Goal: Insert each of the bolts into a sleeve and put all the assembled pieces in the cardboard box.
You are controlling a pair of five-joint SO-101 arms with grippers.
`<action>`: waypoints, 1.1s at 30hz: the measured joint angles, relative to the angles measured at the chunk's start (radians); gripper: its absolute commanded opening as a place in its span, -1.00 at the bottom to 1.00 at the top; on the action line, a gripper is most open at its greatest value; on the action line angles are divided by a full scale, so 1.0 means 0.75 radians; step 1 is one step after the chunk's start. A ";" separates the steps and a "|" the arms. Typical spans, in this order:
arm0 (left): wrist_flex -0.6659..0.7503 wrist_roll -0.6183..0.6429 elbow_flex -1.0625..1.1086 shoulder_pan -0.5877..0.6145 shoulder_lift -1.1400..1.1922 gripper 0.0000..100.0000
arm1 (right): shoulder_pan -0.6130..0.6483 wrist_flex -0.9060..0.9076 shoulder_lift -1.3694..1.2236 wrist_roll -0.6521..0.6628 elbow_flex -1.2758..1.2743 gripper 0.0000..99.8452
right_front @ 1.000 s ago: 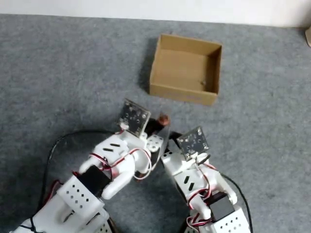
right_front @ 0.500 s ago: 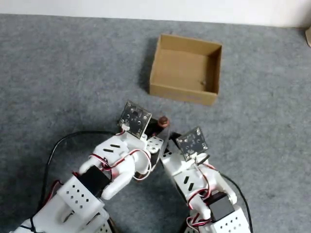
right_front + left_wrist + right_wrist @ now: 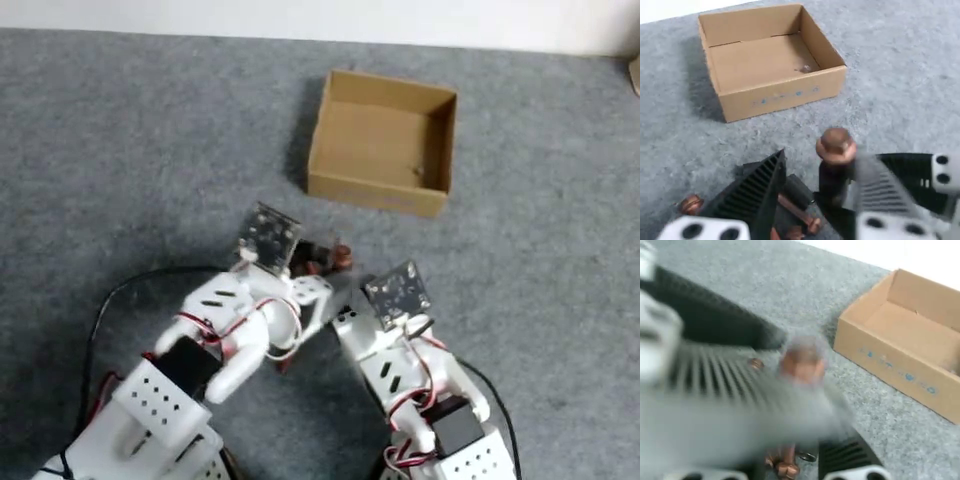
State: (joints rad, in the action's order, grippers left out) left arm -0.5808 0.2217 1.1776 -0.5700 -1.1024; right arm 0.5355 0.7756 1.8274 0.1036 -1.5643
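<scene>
The tabletop (image 3: 120, 130) is covered with a grey, carpet-like material of rough texture. Along its far edge runs a plain white strip (image 3: 300, 18). The light is soft and even, and the shadows are weak.

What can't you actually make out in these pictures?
Right wrist view: blur smears the bolt; what holds it is unreadable.
High view: the left gripper hides everything below the bolt's head.
Left wrist view: loose bolts run off the picture's edge, uncountable; the speck in the cardboard box is too small to name.
</scene>
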 measured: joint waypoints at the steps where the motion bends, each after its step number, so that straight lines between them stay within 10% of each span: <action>1: -0.006 -0.002 0.000 -0.002 0.000 -0.40 | 0.000 0.000 -0.002 0.000 -0.004 -0.99; 15: -0.059 0.002 -0.088 -0.082 0.000 -0.43 | -0.006 0.002 -0.002 0.000 -0.002 -0.99; 33: -0.237 -0.155 -0.196 0.291 0.000 -0.42 | -0.004 0.002 -0.002 0.000 -0.002 -0.99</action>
State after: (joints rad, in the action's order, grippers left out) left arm -0.7587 0.1051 1.0303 -0.3521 -1.1024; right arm 0.5324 0.7772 1.8259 0.1036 -1.5658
